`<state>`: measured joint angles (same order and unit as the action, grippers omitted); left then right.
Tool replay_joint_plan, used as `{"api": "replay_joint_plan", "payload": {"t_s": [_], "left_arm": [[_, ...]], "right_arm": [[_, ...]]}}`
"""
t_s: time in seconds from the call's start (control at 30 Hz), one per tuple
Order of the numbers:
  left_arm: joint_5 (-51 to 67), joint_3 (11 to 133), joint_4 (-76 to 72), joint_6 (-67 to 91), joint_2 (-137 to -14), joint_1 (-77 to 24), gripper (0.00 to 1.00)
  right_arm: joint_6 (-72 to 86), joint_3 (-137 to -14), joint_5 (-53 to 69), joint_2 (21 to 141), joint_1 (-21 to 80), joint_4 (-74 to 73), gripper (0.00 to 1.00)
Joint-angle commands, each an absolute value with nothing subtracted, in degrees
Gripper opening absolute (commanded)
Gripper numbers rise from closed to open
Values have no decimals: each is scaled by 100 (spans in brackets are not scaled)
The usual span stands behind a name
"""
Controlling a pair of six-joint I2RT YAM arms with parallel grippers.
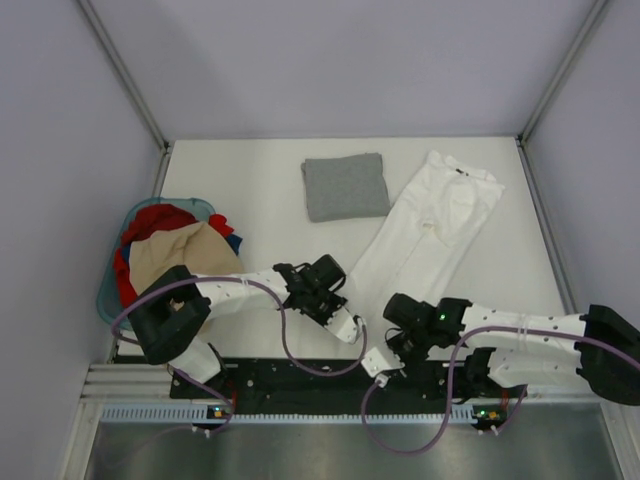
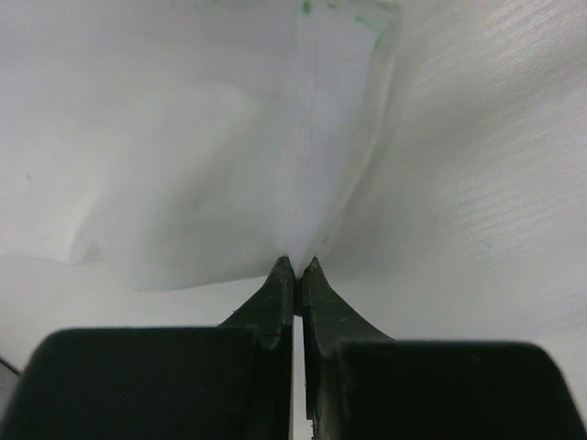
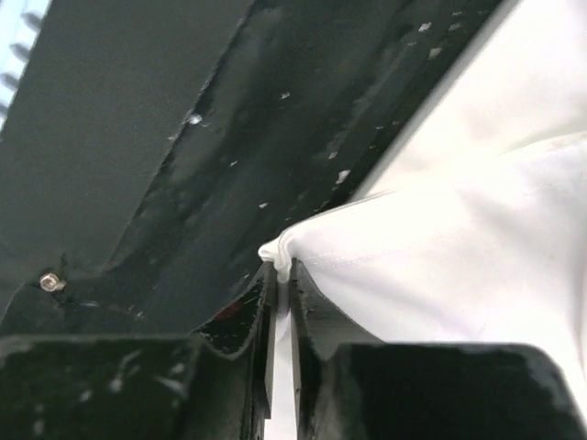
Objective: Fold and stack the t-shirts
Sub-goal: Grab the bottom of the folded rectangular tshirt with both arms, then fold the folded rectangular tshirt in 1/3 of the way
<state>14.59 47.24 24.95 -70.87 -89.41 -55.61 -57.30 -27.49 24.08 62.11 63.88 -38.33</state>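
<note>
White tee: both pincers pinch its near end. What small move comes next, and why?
Probably lift that end together and carry it toward the far end, halving the white tee. The left pincer and right pincer are each shut on its near edge, it lies long and narrow, and the grey tee is already a folded square.

Left claw [image 2: 296,266] and right claw [image 3: 282,270] clenched.
</note>
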Motion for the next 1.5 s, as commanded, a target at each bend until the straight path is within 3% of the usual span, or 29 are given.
{"api": "replay_joint_plan", "payload": {"t_s": [0.0, 0.17, 0.43, 0.67, 0.9, 1.03, 1.47], "left_arm": [[1389, 4737, 2584, -6777, -8939, -5581, 0], [1406, 5544, 3022, -6013, -8842, -5537, 0], [1696, 7441, 3489, -5213, -9684, -5291, 0], [1205, 9533, 3612, -4589, -11089, -5133, 0], [607, 11318, 3682, -4394, -12469, -4949, 0], [115, 12426, 3736, -4464, -13261, -4861, 0], [-272, 12595, 2805, -5018, -13957, -4860, 0]], "right_arm": [[-5503, -2777, 2083, 6145, 6434, -3375, 0], [-4695, -2917, 2196, 5109, 6145, -3366, 0], [-3947, -2997, 2189, 3736, 3852, -3287, 0], [-3762, -2892, 1741, 3604, 2120, -2560, 0], [-3630, -2365, 1275, 4165, 1021, -409, 0], [-3490, -2188, 1607, 4911, 326, 929, 0], [-3691, -2470, 1636, 6653, -237, 1775, 0]]}}
